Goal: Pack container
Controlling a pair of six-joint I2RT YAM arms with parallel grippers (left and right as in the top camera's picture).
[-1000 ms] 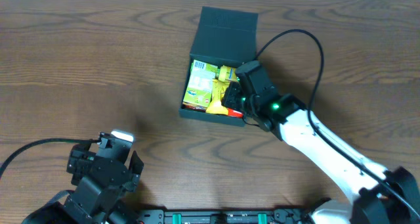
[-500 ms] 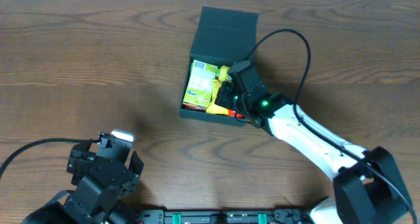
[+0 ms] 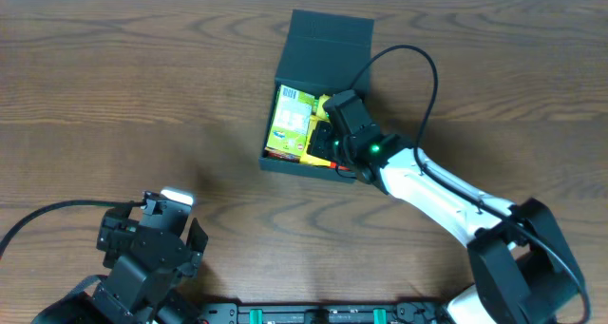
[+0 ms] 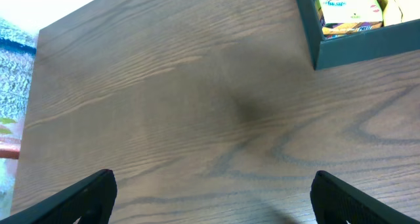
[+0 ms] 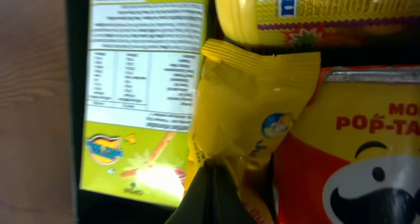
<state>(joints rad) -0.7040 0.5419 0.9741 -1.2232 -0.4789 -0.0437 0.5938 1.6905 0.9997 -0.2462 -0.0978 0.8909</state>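
Note:
The container (image 3: 328,48), a dark green square box, stands at the back centre with its flap lid laid open behind it; its corner also shows in the left wrist view (image 4: 367,48). Inside lie a light-green carton (image 3: 288,123), a yellow packet (image 5: 249,99), a yellow tub (image 5: 315,14) and a red Pringles pack (image 5: 354,158). My right gripper (image 3: 328,134) is down in the box, shut, its tip (image 5: 211,178) against the yellow packet's lower edge. My left gripper (image 3: 169,219) hangs open over bare table near the front left (image 4: 213,184).
The right arm (image 3: 446,196) and its black cable (image 3: 418,67) cross the table from the front right to the box. A blue cloth (image 4: 13,43) lies past the table's left edge in the left wrist view.
The right gripper has moved down and slightly left, further over the container's contents. The left arm has not moved.

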